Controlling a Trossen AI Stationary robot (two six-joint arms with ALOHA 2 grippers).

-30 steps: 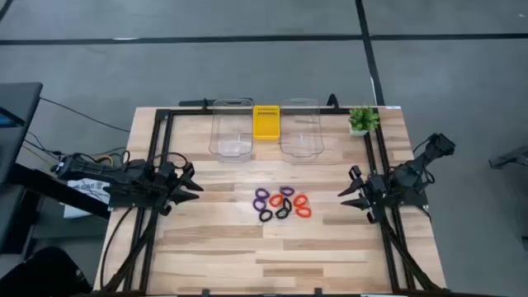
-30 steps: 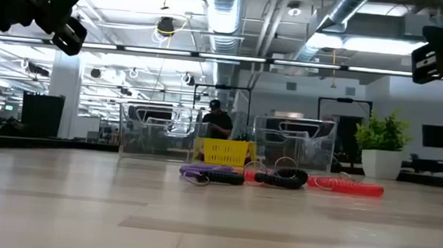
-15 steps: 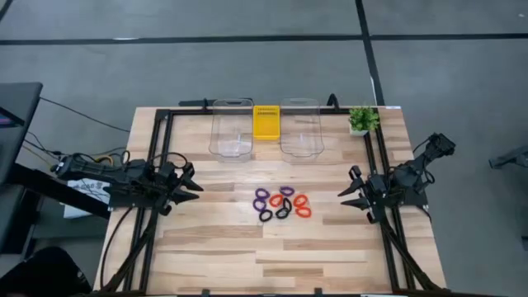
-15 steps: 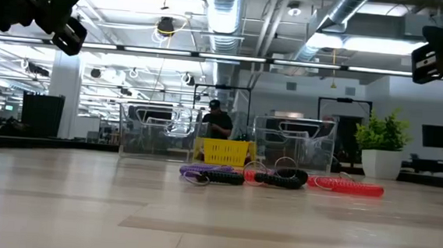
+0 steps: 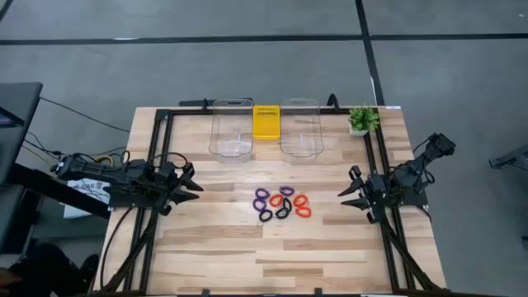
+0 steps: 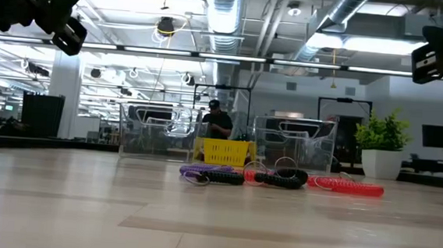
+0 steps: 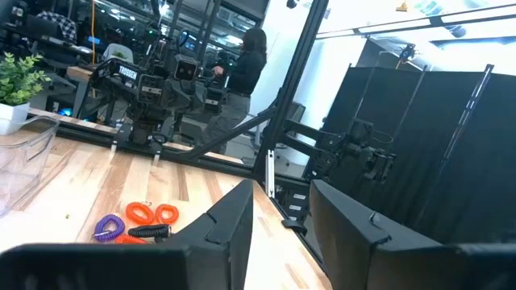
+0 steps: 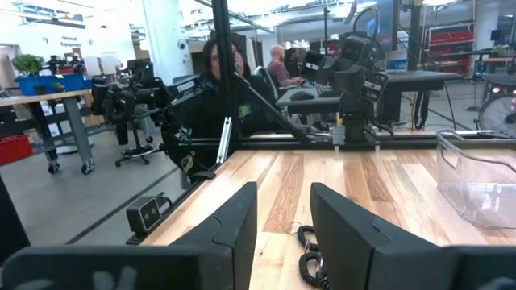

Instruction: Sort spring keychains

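- The left gripper [image 5: 191, 186] is waiting at the frame's left, fingers parted and holding nothing; the right gripper [image 5: 347, 195] is mirroring it at the right (equally empty).
- The spring keychains [image 5: 281, 203] are lying clustered at centre, below the clear bins [image 5: 231, 129].
- Judging ahead, singling out one edge loop is looking wisest.
- Legible writing is showing: "TROSSEN" on a robot arm.

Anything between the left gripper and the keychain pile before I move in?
No. In the high view, only bare wooden table separates the left gripper from the spring keychains.
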